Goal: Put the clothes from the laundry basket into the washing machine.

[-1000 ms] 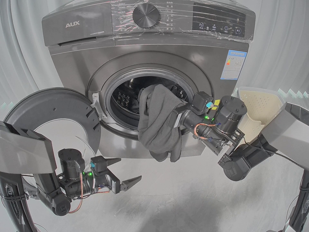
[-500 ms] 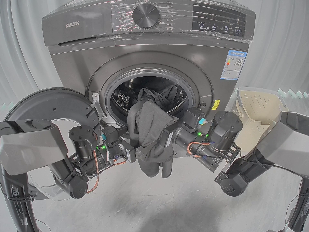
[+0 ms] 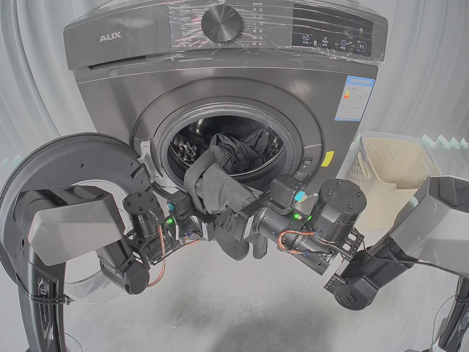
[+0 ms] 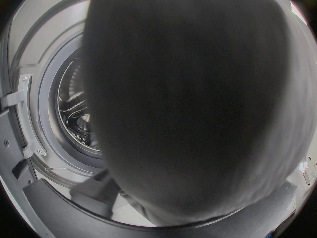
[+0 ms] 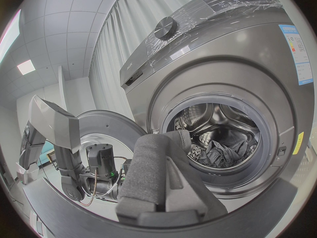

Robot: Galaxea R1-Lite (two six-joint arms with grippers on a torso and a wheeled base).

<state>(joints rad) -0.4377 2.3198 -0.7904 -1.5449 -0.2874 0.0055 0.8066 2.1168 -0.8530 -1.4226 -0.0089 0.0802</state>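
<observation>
While a dark grey cloth garment (image 3: 217, 191) hangs at centre frame from the grey washing machine's (image 3: 122, 99) drum mouth, the right gripper (image 5: 158, 172) is clamped on it. The left gripper (image 3: 211, 230) is under the cloth and does not grip it; whether it is closing cannot be told. A blue-white label (image 3: 354, 98) sits upper right.

We log pale pleated curtain (image 3: 29, 74) across far side, left to right, folds vertical. Grey smooth floor (image 3: 234, 309) on near side, faint seams, dull sheen. Teal zigzag strip (image 3: 442, 140) low at far right by curtain foot, similar teal bit at far left; can't tell what it is. Right wrist view: white panel ceiling (image 5: 66, 17), one square light (image 5: 25, 66) lit, plain white wall (image 5: 77, 93) at left, narrow pillar (image 5: 61, 83) against it.
</observation>
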